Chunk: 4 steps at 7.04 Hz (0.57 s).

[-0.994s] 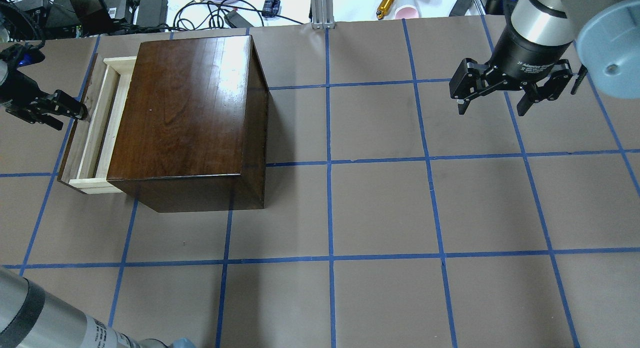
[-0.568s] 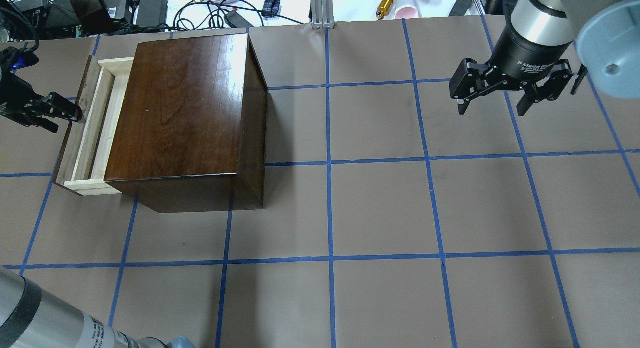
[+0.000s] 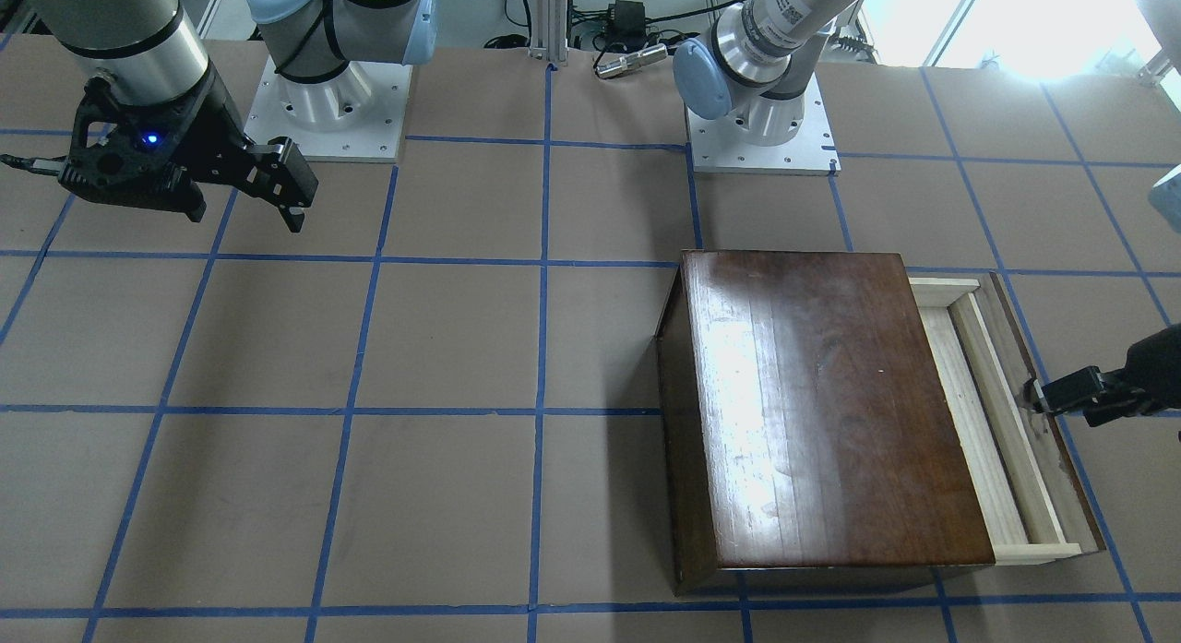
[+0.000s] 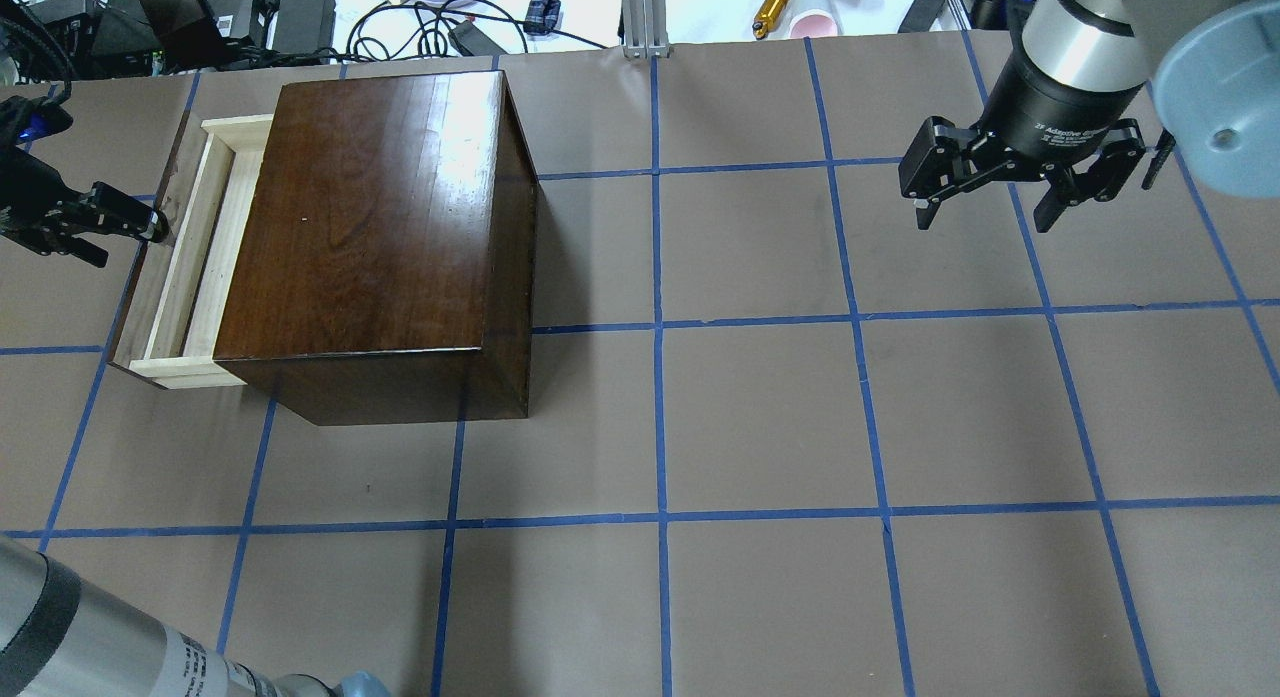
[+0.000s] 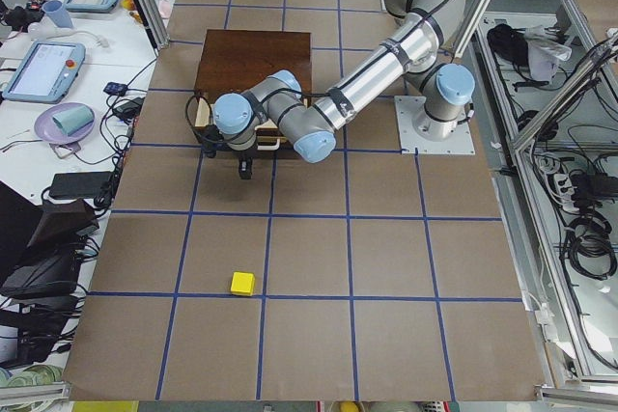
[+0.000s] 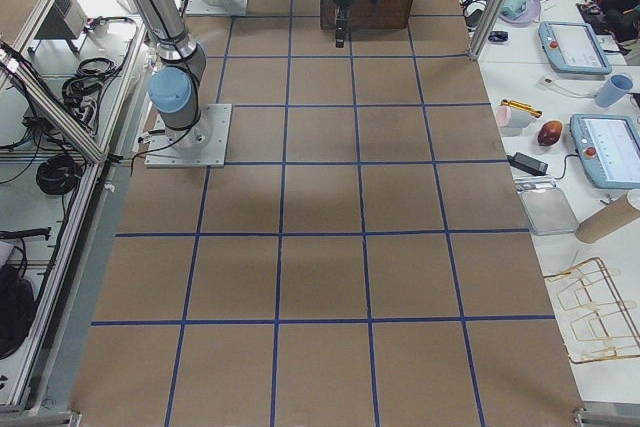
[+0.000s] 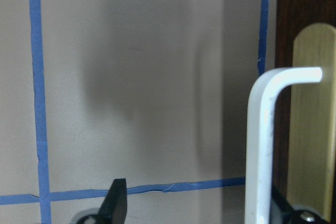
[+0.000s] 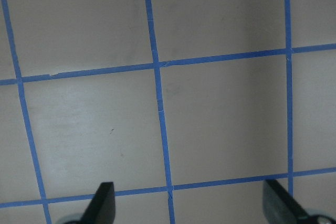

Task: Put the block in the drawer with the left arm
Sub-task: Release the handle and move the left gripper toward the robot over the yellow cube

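The yellow block (image 5: 242, 284) lies on the table far from the box and shows only in the exterior left view. The drawer (image 4: 185, 257) stands partly pulled out of the dark brown box (image 4: 380, 217), its pale tray empty; it also shows in the front-facing view (image 3: 992, 422). My left gripper (image 4: 150, 227) is at the drawer's front panel, also in the front-facing view (image 3: 1038, 398). In the left wrist view it (image 7: 199, 208) is open, with the metal pull (image 7: 260, 145) between the fingers, close to the right one. My right gripper (image 4: 985, 217) hangs open and empty over the far right of the table.
A bench behind the table's far edge holds cables (image 4: 420, 22), power bricks and small items. An aluminium post (image 4: 645, 17) stands at the far edge. Blue tape lines grid the brown table (image 4: 760, 417). Both arm bases (image 3: 323, 108) stand on the robot's side.
My left gripper has moved a little left with the drawer front, so the drawer is slightly further out. The box shifted briefly and settled back. The right arm has not moved.
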### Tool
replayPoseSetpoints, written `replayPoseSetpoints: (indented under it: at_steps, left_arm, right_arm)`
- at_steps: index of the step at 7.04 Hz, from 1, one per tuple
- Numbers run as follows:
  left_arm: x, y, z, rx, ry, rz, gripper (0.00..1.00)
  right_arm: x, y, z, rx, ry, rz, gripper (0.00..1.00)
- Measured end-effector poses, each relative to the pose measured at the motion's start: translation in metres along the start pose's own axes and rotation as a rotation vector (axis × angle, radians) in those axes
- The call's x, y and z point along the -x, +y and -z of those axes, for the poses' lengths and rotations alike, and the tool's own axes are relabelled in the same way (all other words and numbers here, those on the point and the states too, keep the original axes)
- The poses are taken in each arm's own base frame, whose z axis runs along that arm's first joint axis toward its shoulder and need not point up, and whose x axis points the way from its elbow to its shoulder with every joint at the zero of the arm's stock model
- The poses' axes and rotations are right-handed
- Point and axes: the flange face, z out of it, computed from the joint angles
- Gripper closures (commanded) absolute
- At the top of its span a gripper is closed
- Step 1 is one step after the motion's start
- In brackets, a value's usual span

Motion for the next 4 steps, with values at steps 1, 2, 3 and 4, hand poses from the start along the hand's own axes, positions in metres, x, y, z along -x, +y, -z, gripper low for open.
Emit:
replayPoseSetpoints:
  at_steps: [1, 2, 3, 4]
  left_arm:
    - [-0.002, 0.000, 0.005, -0.008, 0.000, -0.001, 0.00]
    - [-0.002, 0.000, 0.013, -0.018, -0.010, -0.004, 0.00]
    - [0.002, -0.001, 0.025, -0.031, -0.029, -0.006, 0.00]
    - [0.008, -0.003, 0.040, -0.040, -0.066, -0.007, 0.00]
  right_arm:
    - [0.000, 0.000, 0.000, 0.000, 0.000, 0.000, 0.00]
    - [0.000, 0.000, 0.000, 0.000, 0.000, 0.000, 0.00]
    - [0.000, 0.000, 0.000, 0.000, 0.000, 0.000, 0.00]
    - [0.000, 0.000, 0.000, 0.000, 0.000, 0.000, 0.00]
